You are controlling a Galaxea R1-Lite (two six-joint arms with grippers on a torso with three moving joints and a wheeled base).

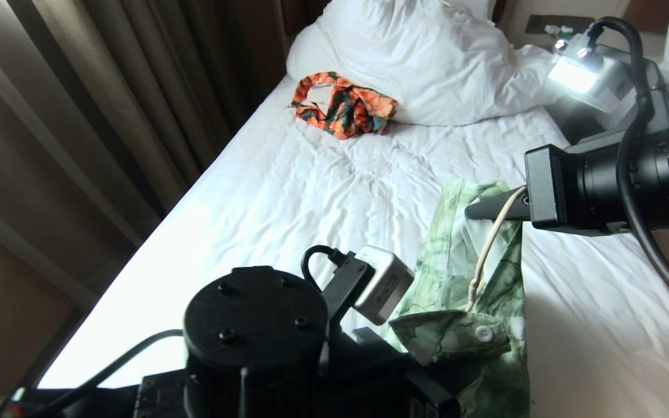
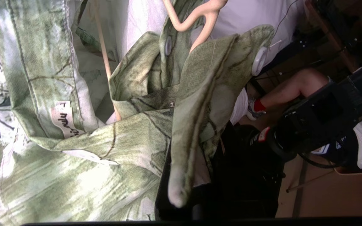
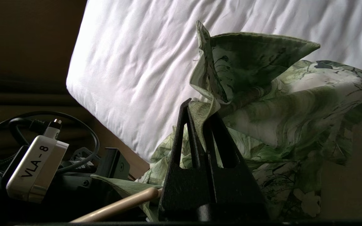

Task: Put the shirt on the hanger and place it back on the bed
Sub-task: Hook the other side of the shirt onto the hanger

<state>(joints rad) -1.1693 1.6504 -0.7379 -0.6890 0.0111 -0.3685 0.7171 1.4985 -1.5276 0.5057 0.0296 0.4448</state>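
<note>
The shirt [image 2: 74, 150] is gripped by the left gripper [image 2: 181, 188] and right gripper [image 3: 200, 125], hanger [image 1: 488, 249] inside, over the bed [image 1: 288, 191].

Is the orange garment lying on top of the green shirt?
No, the orange garment lies by the pillow, apart from the shirt.

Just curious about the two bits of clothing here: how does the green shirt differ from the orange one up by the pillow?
The shirt is pale green with dark twig lines; the orange garment mixes orange, black and teal. The shirt is pinched by the left gripper and right gripper, with a hanger inside; the orange garment lies crumpled, untouched. Both are over the bed.
</note>
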